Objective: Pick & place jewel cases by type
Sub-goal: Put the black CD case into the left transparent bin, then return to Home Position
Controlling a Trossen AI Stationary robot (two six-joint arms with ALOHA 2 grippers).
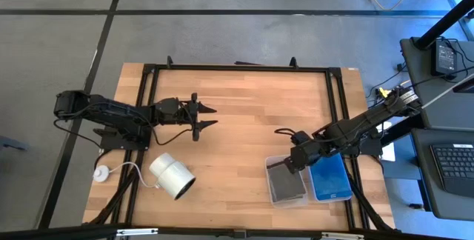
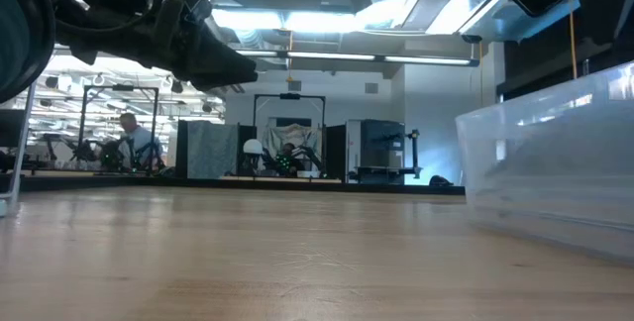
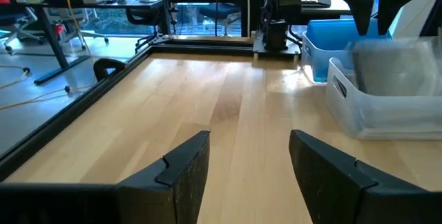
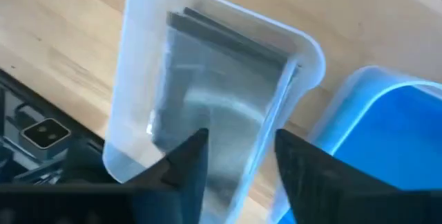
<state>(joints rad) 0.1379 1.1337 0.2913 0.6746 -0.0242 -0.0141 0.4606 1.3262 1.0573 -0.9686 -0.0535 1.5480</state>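
Observation:
Dark grey jewel cases (image 1: 286, 184) lie stacked flat in the left clear tray (image 1: 270, 193); they also show in the right wrist view (image 4: 214, 113). Blue jewel cases (image 1: 330, 177) lie in the right clear tray (image 1: 348, 195), also seen in the right wrist view (image 4: 394, 141). My right gripper (image 1: 295, 161) hovers above the far end of the grey-case tray, open, fingers (image 4: 186, 165) empty. My left gripper (image 1: 209, 117) hangs open over the bare table on the left, holding nothing; the left wrist view shows its fingers (image 3: 190, 169) apart.
A white cylinder (image 1: 172, 175) lies on its side near the table's near-left corner, with a white cable and puck (image 1: 103, 171). A black frame (image 1: 237, 68) runs round the table. Bare wood (image 1: 237, 136) lies between the two arms. In the low view the tray wall (image 2: 555, 162) stands at right.

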